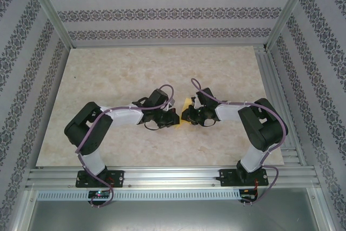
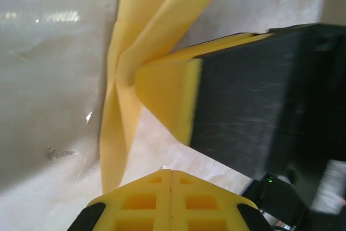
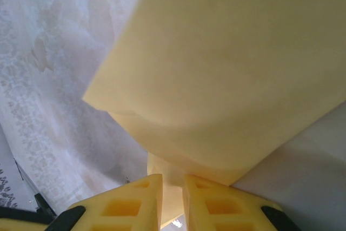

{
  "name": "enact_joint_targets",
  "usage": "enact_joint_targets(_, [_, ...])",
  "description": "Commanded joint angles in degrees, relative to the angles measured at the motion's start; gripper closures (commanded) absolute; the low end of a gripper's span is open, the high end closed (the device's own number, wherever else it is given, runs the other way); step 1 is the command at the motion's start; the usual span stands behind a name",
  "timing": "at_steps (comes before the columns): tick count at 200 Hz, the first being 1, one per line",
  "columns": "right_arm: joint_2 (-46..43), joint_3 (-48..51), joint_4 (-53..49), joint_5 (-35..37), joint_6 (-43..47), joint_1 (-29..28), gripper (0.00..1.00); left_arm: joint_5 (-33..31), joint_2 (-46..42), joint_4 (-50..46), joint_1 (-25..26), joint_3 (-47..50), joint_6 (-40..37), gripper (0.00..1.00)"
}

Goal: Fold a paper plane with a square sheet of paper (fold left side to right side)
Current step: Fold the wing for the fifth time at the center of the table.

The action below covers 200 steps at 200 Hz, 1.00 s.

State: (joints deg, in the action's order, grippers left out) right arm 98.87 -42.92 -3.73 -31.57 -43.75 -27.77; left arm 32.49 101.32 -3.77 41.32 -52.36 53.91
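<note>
The square sheet of paper (image 1: 187, 104) is pale yellow, partly folded, and lifted off the table between the two grippers at the middle. In the right wrist view, my right gripper (image 3: 173, 181) is partly open at a lower fold of the paper (image 3: 227, 74), which spreads wide above the fingers. My left gripper (image 2: 171, 172) is shut with its fingertips pressed together and nothing between them, just below and right of the creased paper (image 2: 116, 133). In the left wrist view, one of the right gripper's fingers (image 2: 170, 98) is against the paper's folds. From above, the left gripper (image 1: 172, 117) and the right gripper (image 1: 189, 115) nearly touch.
The beige marbled tabletop (image 1: 135, 68) spreads around the arms. Patterned walls (image 1: 162, 14) and aluminium posts enclose it. An aluminium rail (image 1: 173, 176) at the near edge carries both arm bases. A slotted frame (image 1: 281, 106) runs along the right side.
</note>
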Motion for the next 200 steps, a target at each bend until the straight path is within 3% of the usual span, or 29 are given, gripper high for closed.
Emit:
enact_joint_targets(1, [2.1,0.1,-2.4,3.0,1.0,-0.8,0.81,-0.4,1.2,3.6,1.1,-0.5,3.0,1.00])
enact_joint_targets(200, [2.3,-0.1,-2.8,3.0,1.3,-0.8,0.81,-2.9,4.7,3.5,1.2,0.3,3.6,1.00])
